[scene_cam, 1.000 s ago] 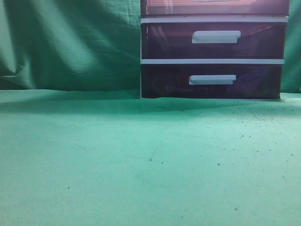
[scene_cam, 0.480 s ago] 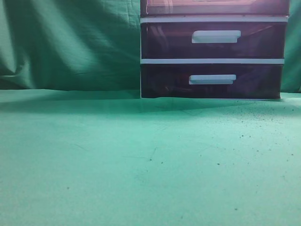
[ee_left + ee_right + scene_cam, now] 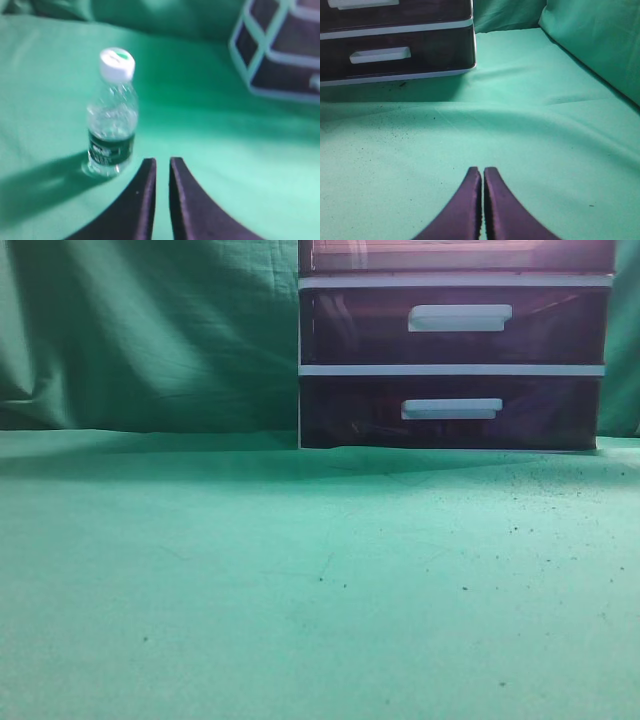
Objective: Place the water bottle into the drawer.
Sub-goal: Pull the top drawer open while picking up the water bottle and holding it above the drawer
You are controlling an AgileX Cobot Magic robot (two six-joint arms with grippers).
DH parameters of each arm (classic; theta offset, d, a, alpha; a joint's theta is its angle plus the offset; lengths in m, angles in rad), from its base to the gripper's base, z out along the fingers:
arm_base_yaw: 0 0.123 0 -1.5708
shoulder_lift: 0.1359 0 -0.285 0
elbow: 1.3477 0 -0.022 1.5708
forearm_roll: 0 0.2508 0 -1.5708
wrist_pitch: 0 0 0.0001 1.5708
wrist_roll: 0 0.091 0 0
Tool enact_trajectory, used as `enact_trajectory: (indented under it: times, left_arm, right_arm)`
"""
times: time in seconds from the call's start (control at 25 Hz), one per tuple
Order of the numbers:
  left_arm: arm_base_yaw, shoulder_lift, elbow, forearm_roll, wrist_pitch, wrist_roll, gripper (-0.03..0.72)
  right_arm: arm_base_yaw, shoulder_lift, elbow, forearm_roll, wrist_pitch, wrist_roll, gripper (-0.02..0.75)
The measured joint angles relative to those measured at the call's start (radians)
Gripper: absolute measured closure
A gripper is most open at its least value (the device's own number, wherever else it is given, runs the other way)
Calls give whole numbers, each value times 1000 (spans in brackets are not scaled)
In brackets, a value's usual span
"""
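Note:
A small clear water bottle (image 3: 111,115) with a white cap and dark label stands upright on the green cloth, seen only in the left wrist view. My left gripper (image 3: 162,161) is empty, its fingers nearly together, just right of and nearer than the bottle, not touching it. My right gripper (image 3: 482,170) is shut and empty above the cloth. The pinkish-brown top drawer (image 3: 460,255) shows at the top edge of the exterior view, closed as far as I can tell. Neither gripper shows in the exterior view.
The white-framed drawer unit (image 3: 450,370) stands at the back right, with two dark purple-brown drawers with white bar handles (image 3: 459,317). It also shows in the left wrist view (image 3: 280,50) and the right wrist view (image 3: 395,45). Green cloth (image 3: 300,580) covers table and backdrop.

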Motion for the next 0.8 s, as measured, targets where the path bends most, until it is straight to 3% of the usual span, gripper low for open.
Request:
enact_trajectory:
  times: [0.12, 0.24, 0.4, 0.44, 0.48, 0.8]
  left_arm:
    - [-23, 115, -2, 9, -4, 33, 619]
    - [-23, 249, -31, 21, -22, 37, 426]
    - [-23, 400, -74, 21, -140, 22, 95]
    - [-23, 434, -87, 21, -179, 7, 59]
    - [-23, 468, -102, 21, -205, -6, 33]
    - [-18, 723, -231, 21, -272, -24, 44]
  right_arm:
    - [0, 0, 0, 0, 0, 0, 738]
    - [0, 0, 0, 0, 0, 0, 738]
    - [0, 0, 0, 0, 0, 0, 738]
    - [0, 0, 0, 0, 0, 0, 738]
    - [0, 0, 0, 0, 0, 0, 738]
    - [0, 0, 0, 0, 0, 0, 738]
